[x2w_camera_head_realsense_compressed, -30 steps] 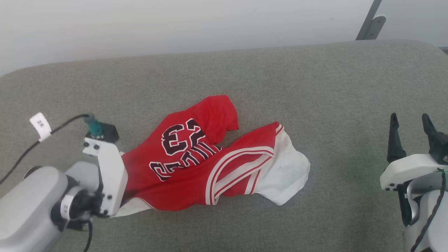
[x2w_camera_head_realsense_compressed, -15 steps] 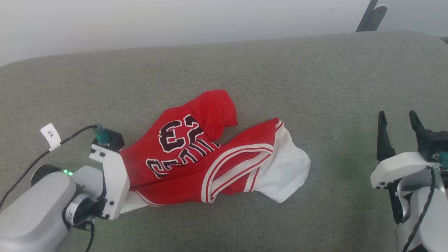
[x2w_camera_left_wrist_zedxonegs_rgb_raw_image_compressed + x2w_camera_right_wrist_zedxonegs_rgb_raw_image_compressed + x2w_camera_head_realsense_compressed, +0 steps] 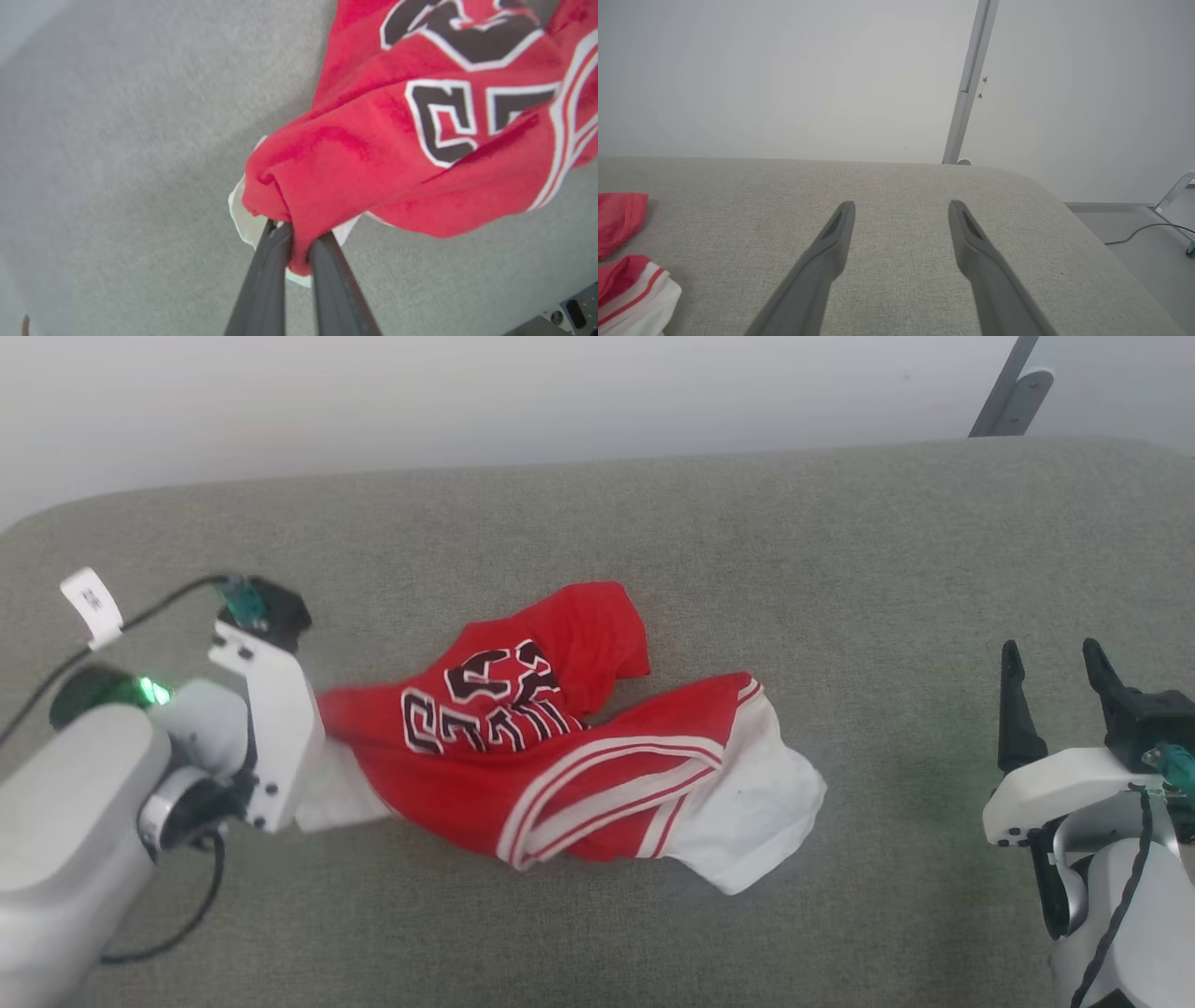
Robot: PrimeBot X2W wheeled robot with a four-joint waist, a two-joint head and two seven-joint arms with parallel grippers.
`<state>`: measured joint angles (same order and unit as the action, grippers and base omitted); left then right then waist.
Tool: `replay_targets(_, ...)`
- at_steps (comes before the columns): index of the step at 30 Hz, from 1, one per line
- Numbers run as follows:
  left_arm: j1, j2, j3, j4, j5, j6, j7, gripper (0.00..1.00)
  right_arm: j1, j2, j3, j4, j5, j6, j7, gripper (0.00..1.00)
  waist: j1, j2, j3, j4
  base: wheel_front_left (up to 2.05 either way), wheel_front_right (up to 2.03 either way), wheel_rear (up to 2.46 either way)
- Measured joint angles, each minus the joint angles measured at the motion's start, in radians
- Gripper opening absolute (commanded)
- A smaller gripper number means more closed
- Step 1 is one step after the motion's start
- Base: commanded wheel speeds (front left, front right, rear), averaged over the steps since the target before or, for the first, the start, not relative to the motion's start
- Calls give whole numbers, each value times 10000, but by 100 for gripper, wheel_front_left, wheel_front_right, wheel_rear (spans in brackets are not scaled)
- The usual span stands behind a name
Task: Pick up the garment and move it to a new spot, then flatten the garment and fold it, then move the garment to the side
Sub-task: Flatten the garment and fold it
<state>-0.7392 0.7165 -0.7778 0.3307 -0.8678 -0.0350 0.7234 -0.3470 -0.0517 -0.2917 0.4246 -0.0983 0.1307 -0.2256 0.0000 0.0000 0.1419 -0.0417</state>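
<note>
The garment (image 3: 560, 747), a red jersey with white sleeves, striped trim and black white-outlined lettering, lies crumpled in the middle of the grey padded surface (image 3: 794, 569). My left gripper (image 3: 299, 231) is shut on the garment's (image 3: 397, 154) left edge, pinching a fold of red cloth with a bit of white beneath. In the head view that gripper's fingers are hidden behind its white wrist (image 3: 271, 737). My right gripper (image 3: 1048, 653) stands open well to the right of the garment, nothing between its fingers (image 3: 901, 205). A corner of the garment (image 3: 626, 280) shows at the right wrist view's left edge.
A white wall runs behind the surface, with a grey metal post (image 3: 1013, 392) at the back right. The surface rounds off at its right end, where floor and a cable (image 3: 1143, 231) lie beyond. A black cable (image 3: 140, 616) trails from the left wrist.
The left gripper closed on the garment's left edge and drew it up and leftward, bunching the lettering. The right gripper stayed open. The head view shifted slightly.
</note>
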Motion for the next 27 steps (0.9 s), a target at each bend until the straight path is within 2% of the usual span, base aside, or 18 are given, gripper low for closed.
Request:
replay_targets(7, -667, -58, -109, 550, 871, -251, -1053, 0, -26, -2, 148, 8, 63, 0, 2, 100, 0, 0, 107, -80, 0, 0, 0)
replay_targets(8, -792, -165, -247, 947, 1210, -393, -1480, 0, -64, 2, 186, 10, 94, 0, 2, 100, 0, 0, 177, -125, 0, 0, 0)
replay_targets(11, -830, -389, -328, 1453, 1237, -500, -1743, 0, -87, 0, 230, 27, 115, 0, 2, 100, 0, 0, 248, -186, 0, 0, 0)
replay_targets(12, -818, -593, -407, 1990, 1170, -589, -1902, 18, -113, -2, 259, 52, 165, 0, 0, 100, 0, 0, 314, -252, 0, 0, 0)
replay_targets(14, -798, -765, -430, 2479, 1014, -683, -2029, 26, -146, 0, 259, 67, 167, 0, -2, 100, 0, 0, 366, -312, 0, 0, 0)
replay_targets(16, -800, -926, -385, 2924, 903, -729, -2236, 100, -174, -2, 270, 84, 169, 0, -4, 100, 0, 0, 399, -350, 0, 0, 0)
replay_targets(22, -855, -1214, -127, 3574, 414, -842, -2782, 100, -168, -4, 313, 128, 176, 0, -19, 100, 0, 0, 361, -272, 0, 0, 0)
replay_targets(27, -876, -1170, 161, 3607, 161, -838, -3480, 100, -43, 0, 614, 157, 199, 0, 19, 100, 0, 0, 204, -54, 0, 0, 0)
